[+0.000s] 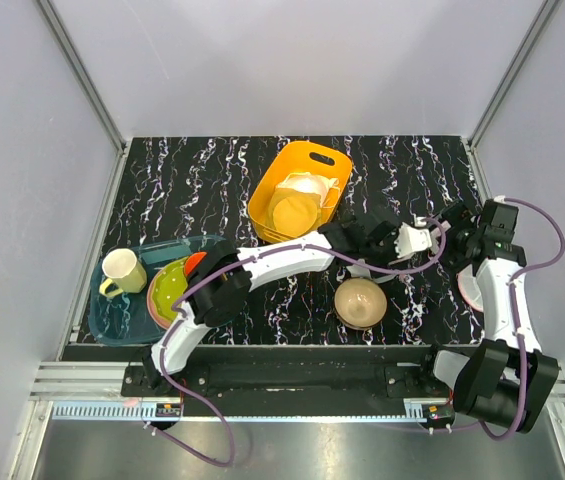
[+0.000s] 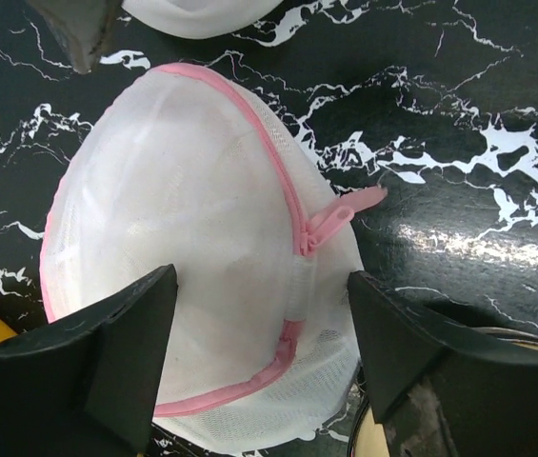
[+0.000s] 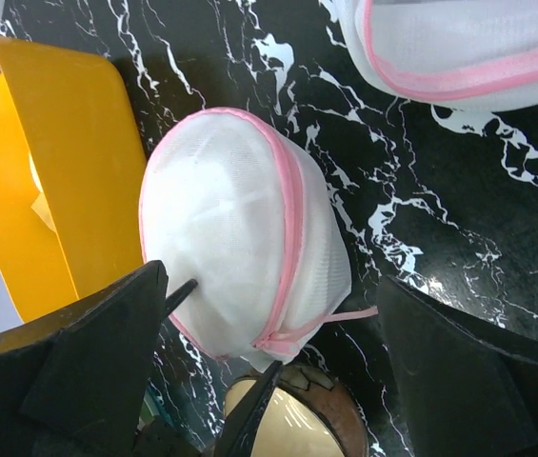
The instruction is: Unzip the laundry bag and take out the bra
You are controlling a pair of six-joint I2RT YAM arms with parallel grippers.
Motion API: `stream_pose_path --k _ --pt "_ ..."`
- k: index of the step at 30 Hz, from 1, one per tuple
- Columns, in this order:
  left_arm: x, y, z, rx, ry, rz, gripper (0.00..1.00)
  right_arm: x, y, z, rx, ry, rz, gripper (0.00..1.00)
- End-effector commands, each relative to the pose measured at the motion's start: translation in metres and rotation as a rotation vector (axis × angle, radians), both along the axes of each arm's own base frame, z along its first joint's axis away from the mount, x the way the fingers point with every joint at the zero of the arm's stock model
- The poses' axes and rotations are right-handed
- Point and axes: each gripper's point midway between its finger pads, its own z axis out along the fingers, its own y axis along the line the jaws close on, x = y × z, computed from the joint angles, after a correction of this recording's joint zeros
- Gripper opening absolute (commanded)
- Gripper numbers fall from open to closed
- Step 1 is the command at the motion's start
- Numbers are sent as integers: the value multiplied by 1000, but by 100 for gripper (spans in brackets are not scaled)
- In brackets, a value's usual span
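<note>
The laundry bag is a round white mesh drum with pink zip trim, lying on the black marble table. Its zip looks closed, with the pink pull on its right side. My left gripper is open, its fingers straddling the bag's near end. My right gripper is open too, facing the same bag from the other side. In the top view both grippers, left and right, meet right of centre and hide most of the bag. The bra is not visible.
A tan bowl sits just in front of the bag. A yellow basket with cloth stands behind it. A flatter pink-rimmed white disc lies near the right arm. A teal tray with a mug and bowls is at the left.
</note>
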Motion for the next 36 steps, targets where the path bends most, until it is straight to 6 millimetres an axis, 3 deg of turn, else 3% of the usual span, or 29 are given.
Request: stream_pose_path --k 1,2,4,7,8,9,12,16,17,21,25,29,30,31,32,36 --pt "12 -9 31 -74 -75 3 69 14 -6 27 -26 -73 6 100" --pt "12 -10 26 -66 -69 4 64 14 -7 28 -29 -74 5 100" --pt "13 -10 33 -60 -58 5 33 13 -13 33 -56 -74 -8 100" --pt "13 -4 49 -71 -16 28 0 13 -13 40 -60 -86 -7 100" --pt "16 -1 57 -89 -2 49 0 13 -11 42 -47 -90 -3 100" --pt "16 3 73 -121 12 66 0 14 -4 46 -6 -102 19 100" --pt "8 15 79 -166 130 80 0 14 22 59 128 -151 99 100" --pt "16 32 101 -249 282 193 0 4 26 70 107 -214 103 98" --pt "25 40 104 -265 309 207 0 1 25 67 92 -208 99 98" --pt "25 49 103 -279 372 218 0 -8 26 48 89 -165 106 94" --pt "22 54 97 -268 379 231 0 5 38 30 214 -173 126 80" --pt "22 55 99 -270 375 226 0 14 41 17 261 -154 147 77" --pt "21 55 100 -266 375 224 8 15 39 15 251 -149 139 79" --pt "21 57 100 -258 380 230 37 15 36 15 237 -153 130 82" --pt "20 56 106 -264 373 228 46 15 33 15 218 -146 112 83" --pt "17 59 123 -265 293 281 66 17 0 26 71 -145 -29 89"
